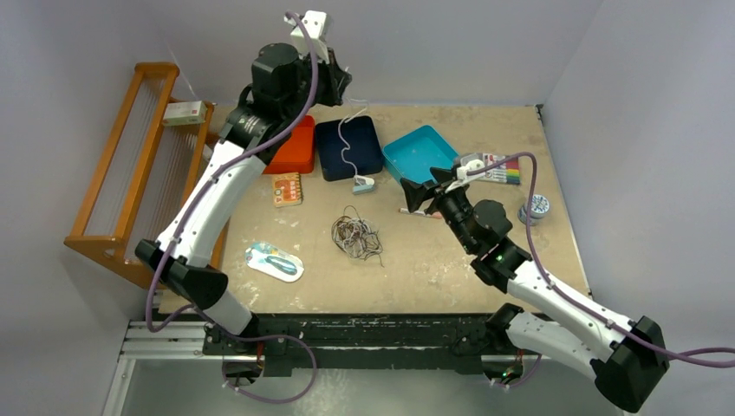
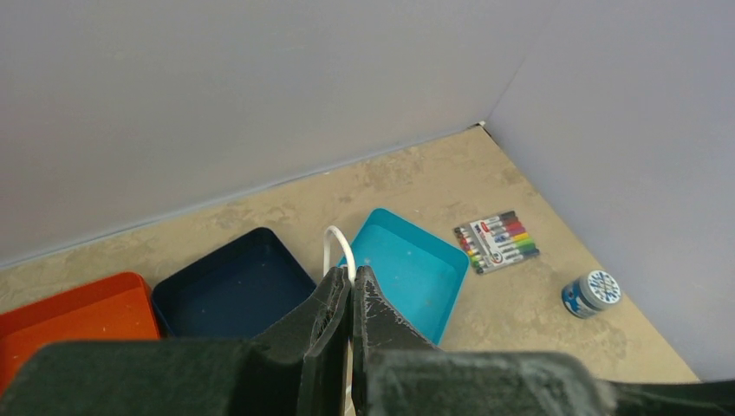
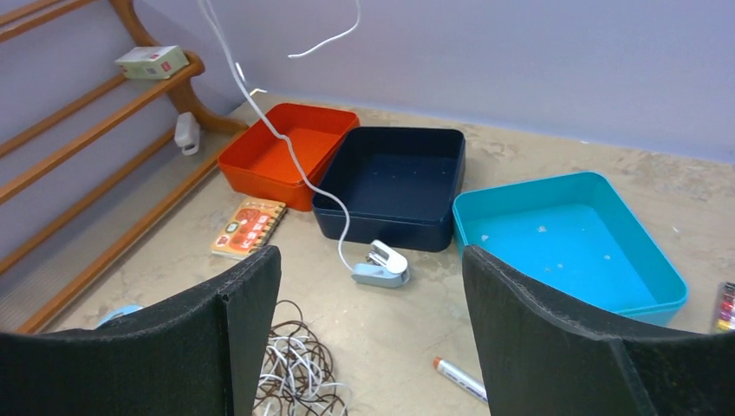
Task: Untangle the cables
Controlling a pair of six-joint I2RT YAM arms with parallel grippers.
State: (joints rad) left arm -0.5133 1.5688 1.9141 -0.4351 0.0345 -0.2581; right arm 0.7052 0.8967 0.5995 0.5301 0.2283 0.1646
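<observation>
Left gripper (image 2: pixel 352 276) is up high over the back of the table, jaws pinched tight on a thin white cable (image 3: pixel 286 151). A short loop of it pokes out above the fingertips. Below the gripper, the cable hangs down in a loose wavy line across the dark navy plastic tray (image 3: pixel 394 186). It ends at a small white-and-grey plug block (image 3: pixel 380 264) that lies on the tabletop against the tray's near wall.

Right gripper (image 3: pixel 371 260) sits well above the table with its jaws spread wide and nothing between them. That plug block is straight ahead of it, framed between the two black fingers (image 3: pixel 234 321). Beyond the right finger is the bright teal plastic tray (image 3: pixel 607 186). Further ahead to the left, past the navy one, is the orange plastic tray (image 3: pixel 260 169).

The rest of the cables, a tangled heap of white and brown wires (image 1: pixel 356 236), lie on the table well below and left of the right gripper's open fingers. They are well below the raised left gripper. The held white cable looks apart from the heap.

A slim red-tipped white pen (image 3: pixel 459 379) lies well below the right gripper, near its right finger. An orange card pack (image 3: pixel 249 227) lies off to the left, in front of the orange tray.
</observation>
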